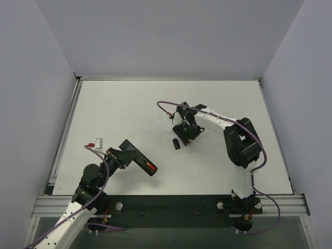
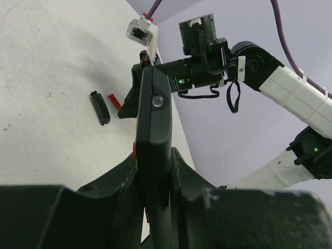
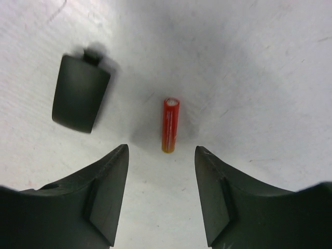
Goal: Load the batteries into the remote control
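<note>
Nearest the arm bases, my left end effector (image 2: 155,174) is clamped on the remote control (image 2: 154,119), which it holds flat and clear of the bench (image 1: 129,104), the slim black body sticking out past the fingers. In the overhead view the remote control angles away from the left arm, and I can see a spot of red near its free end, though I cannot tell what that is. I place everything else from the small black battery cover (image 3: 80,93), which lies flat on the bench, well beyond the remote control and to its right. One red battery (image 3: 171,124) lies on its side just beside the cover, on the cover's right in the right wrist view. The two are apart, not touching, with bare bench between them. My right end effector (image 3: 161,155) hangs over this spot with its fingers (image 3: 109,192) spread apart and nothing between them. The battery sits just past the fingertips, roughly in line with the gap, and the cover is off to the left of the left finger. From the left wrist view the cover and the battery show side by side under the right arm's wrist. I see only this one loose battery; I cannot tell where the second one is.
</note>
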`<action>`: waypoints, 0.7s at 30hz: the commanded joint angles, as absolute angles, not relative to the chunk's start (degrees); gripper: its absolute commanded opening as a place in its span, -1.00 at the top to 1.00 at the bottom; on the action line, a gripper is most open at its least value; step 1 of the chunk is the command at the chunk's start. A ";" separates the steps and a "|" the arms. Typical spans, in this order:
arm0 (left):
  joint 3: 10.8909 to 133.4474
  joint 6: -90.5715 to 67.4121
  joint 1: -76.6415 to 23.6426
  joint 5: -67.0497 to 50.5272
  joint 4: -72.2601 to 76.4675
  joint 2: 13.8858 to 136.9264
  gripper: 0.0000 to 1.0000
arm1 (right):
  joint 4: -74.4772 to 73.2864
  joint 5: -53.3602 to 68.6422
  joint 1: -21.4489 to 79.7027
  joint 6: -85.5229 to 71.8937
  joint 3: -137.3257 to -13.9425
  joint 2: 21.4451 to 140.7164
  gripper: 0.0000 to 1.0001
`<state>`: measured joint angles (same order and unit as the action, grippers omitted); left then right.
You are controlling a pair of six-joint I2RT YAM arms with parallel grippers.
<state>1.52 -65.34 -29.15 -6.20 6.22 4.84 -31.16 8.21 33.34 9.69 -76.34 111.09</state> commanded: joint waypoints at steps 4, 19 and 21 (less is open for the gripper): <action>2.72 -64.69 -29.00 -5.89 6.86 3.34 1.00 | -30.85 5.98 32.96 7.29 -81.56 116.62 0.11; 2.72 -64.60 -29.00 -5.71 6.42 3.34 1.00 | -30.76 5.28 34.19 7.38 -83.76 120.23 0.47; 2.72 -64.60 -29.00 -5.71 6.50 3.60 1.00 | -30.85 4.92 34.45 7.29 -83.85 120.32 0.53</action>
<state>1.52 -65.30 -29.15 -6.17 4.38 3.55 -29.50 7.27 33.69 7.51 -83.42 117.56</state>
